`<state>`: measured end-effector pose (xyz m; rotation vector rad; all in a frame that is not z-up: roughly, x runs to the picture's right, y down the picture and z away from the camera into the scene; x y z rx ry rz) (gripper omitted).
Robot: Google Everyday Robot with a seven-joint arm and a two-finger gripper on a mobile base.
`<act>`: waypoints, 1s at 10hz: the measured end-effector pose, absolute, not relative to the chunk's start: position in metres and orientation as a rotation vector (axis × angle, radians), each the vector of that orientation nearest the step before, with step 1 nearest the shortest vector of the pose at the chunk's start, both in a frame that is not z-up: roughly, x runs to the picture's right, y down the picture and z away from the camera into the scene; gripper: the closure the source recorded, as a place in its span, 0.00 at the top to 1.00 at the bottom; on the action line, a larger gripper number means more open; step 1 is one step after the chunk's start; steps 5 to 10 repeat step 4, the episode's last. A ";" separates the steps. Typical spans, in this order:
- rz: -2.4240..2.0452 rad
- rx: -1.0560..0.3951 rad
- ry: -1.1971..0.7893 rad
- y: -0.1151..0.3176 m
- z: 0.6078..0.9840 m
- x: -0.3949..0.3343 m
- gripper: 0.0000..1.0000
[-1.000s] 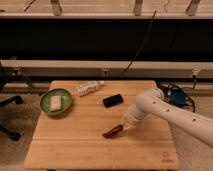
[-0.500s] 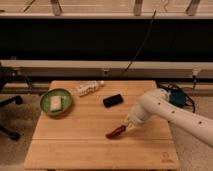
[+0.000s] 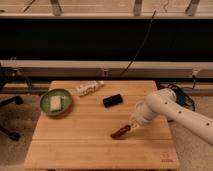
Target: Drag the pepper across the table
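- Since a second ago the pepper (image 3: 120, 131) has slid a little right and toward the near edge, and our arm (image 3: 170, 111) has pulled back right with it; bowl, phone and white packet are where they were.
- Hand (image 3: 133, 124) sits right of centre over the desk (image 3: 75, 145), a little above the surface, at the right, far end of the pepper.
- Finger state: we cannot tell. The hand reads as one pale lump at the pepper's end, so whether it pinches the pepper or only presses on it is not clear to us.
- Key relation: the pepper lies just left of and slightly nearer than the hand, touching it. Its long axis runs diagonally, from the near-left tip up to the far-right end at the hand.
- Only one arm, reaching in from the right side of the scene, so any pull goes along that diagonal toward the right.
- Our read: the drag is underway, and the pepper trails behind the hand end-first, which should keep it from rolling.
- Other items are well apart from that path: the black phone (image 3: 113, 100) is farther back, the green bowl (image 3: 55, 102) is far left, and the white packet (image 3: 89, 88) is near the far edge.
- Risk we see: if contact is only at the tip, the pepper could pivot or slip off.
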<state>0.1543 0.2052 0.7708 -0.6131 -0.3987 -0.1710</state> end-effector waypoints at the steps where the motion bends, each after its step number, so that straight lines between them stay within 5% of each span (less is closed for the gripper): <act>1: -0.170 -0.610 -0.399 0.201 0.772 0.157 0.01; 10: -0.176 -0.612 -0.394 0.196 0.775 0.163 0.01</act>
